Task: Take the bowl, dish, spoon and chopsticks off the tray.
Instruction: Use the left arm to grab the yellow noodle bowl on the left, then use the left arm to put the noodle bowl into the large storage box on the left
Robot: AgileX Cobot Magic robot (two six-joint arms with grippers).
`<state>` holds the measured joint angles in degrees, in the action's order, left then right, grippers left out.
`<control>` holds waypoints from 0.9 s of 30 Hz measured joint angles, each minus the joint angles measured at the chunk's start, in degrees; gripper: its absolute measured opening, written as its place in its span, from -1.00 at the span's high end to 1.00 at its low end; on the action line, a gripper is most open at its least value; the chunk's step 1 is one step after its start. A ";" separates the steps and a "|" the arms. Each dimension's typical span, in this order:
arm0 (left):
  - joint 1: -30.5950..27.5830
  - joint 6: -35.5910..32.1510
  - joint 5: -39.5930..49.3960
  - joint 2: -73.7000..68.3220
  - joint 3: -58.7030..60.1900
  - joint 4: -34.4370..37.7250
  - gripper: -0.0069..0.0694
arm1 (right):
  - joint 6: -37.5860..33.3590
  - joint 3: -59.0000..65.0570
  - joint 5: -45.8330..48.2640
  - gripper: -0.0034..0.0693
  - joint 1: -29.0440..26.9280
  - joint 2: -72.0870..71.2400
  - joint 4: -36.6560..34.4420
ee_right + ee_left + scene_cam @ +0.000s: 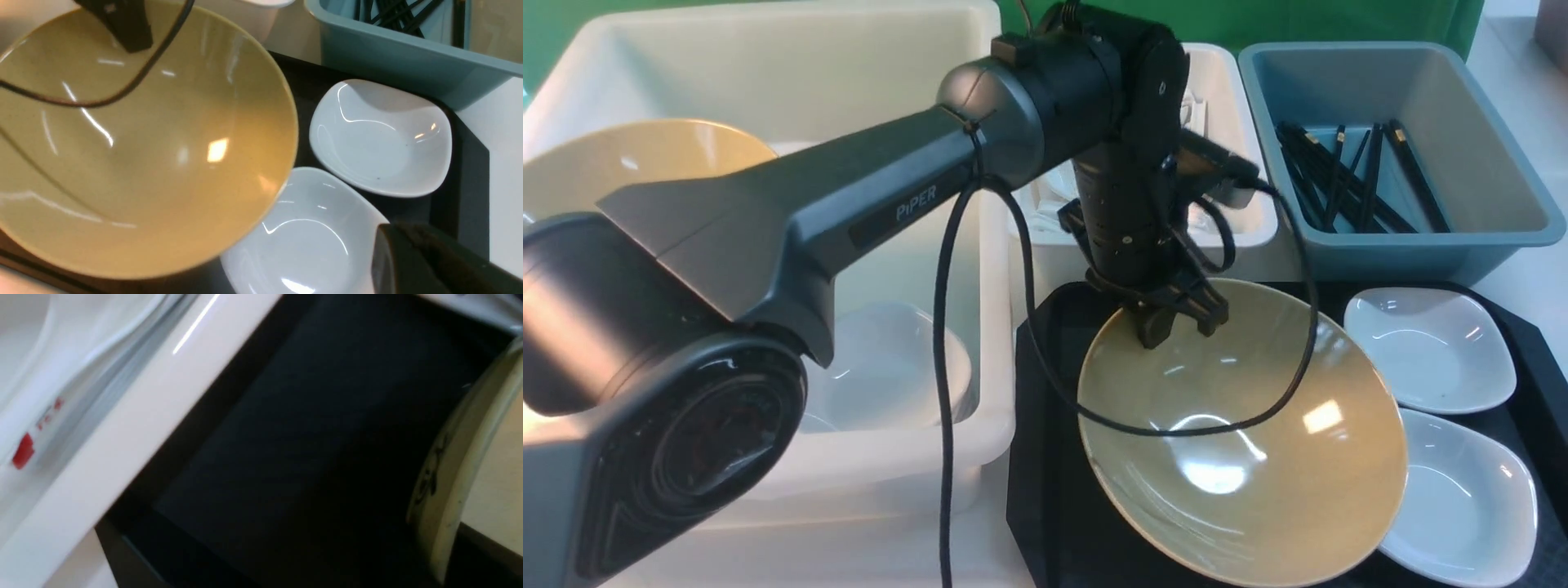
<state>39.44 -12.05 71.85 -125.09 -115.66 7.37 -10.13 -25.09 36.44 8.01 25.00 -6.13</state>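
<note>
The left tool (1181,325) points down from the arm (882,192), which reaches in from the left, and its tips are pressed together on the rim of the bowl (1241,457), at the rim's far-left part, near the far edge of the tray (1045,490). The bowl has its mouth upward, and its round opening looks longest from far left to near right, with its right side beside two white dishes (1429,347) (1462,498) along the tray's right edge. The right tool (402,237) is closed, near the nearer dish.
</note>
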 joint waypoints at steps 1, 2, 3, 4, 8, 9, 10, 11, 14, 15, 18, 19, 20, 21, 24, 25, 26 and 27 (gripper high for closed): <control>0.05 -0.42 0.04 0.44 -0.75 0.57 0.78 | 0.00 0.00 0.00 0.71 0.00 0.00 0.00; 0.05 -0.79 -0.03 0.70 -1.35 0.91 0.79 | 0.00 0.00 0.00 0.71 0.00 0.00 0.00; 0.05 -1.48 -0.03 1.51 -2.32 1.65 0.81 | 0.00 0.00 0.00 0.70 0.00 0.00 0.00; 0.05 -1.61 0.04 1.64 -2.62 1.70 0.81 | 0.00 0.00 0.00 0.70 0.00 0.00 0.00; 0.05 -3.59 -0.26 4.41 -5.35 1.66 0.81 | 0.00 0.00 -0.05 0.69 0.00 0.00 0.00; -0.01 -4.40 -0.16 5.72 -6.25 1.76 0.81 | 0.00 0.00 -0.12 0.69 0.00 0.00 0.00; -0.01 -4.45 -0.09 6.04 -6.36 1.83 0.81 | 0.00 0.00 -0.12 0.69 0.00 0.00 0.00; -0.01 -5.00 0.04 7.25 -6.96 2.08 0.81 | 0.00 0.19 -0.31 0.69 0.00 0.00 0.00; -0.06 -5.64 0.42 9.72 -7.63 2.28 0.81 | 0.07 1.16 -0.86 0.69 0.00 0.00 0.00; -0.15 -5.81 0.46 10.55 -7.63 2.38 0.81 | 0.11 1.58 -1.00 0.69 0.00 0.00 -0.05; -1.63 -6.92 1.20 14.01 -7.63 3.33 0.81 | 0.17 2.16 -1.05 0.69 0.00 0.00 -0.05; -2.60 -7.13 1.45 15.39 -7.63 3.63 0.81 | 0.17 2.16 -1.05 0.69 0.00 0.00 -0.05; -4.24 -7.26 1.63 17.16 -7.63 3.99 0.81 | 0.17 2.16 -1.09 0.69 0.00 0.00 -0.05; -5.62 -7.26 1.71 18.43 -7.63 4.13 0.81 | 0.17 2.16 -1.09 0.69 0.00 0.00 -0.05; -13.35 -6.99 1.89 23.21 -7.71 4.63 0.81 | 0.17 2.16 -1.27 0.69 0.00 0.00 -0.05; -16.85 -6.51 1.89 24.61 -7.76 5.03 0.81 | 0.17 2.16 -1.33 0.69 0.00 0.00 -0.05; -17.61 -6.40 1.89 24.88 -7.76 5.10 0.81 | 0.17 2.16 -1.34 0.69 0.00 0.00 -0.05; -24.12 -5.25 1.89 26.85 -7.52 5.99 0.81 | 0.17 2.16 -1.53 0.69 0.00 0.00 -0.05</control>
<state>15.31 -17.29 73.74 -98.23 -123.17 13.36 -9.96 -22.94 34.91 8.01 25.00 -6.18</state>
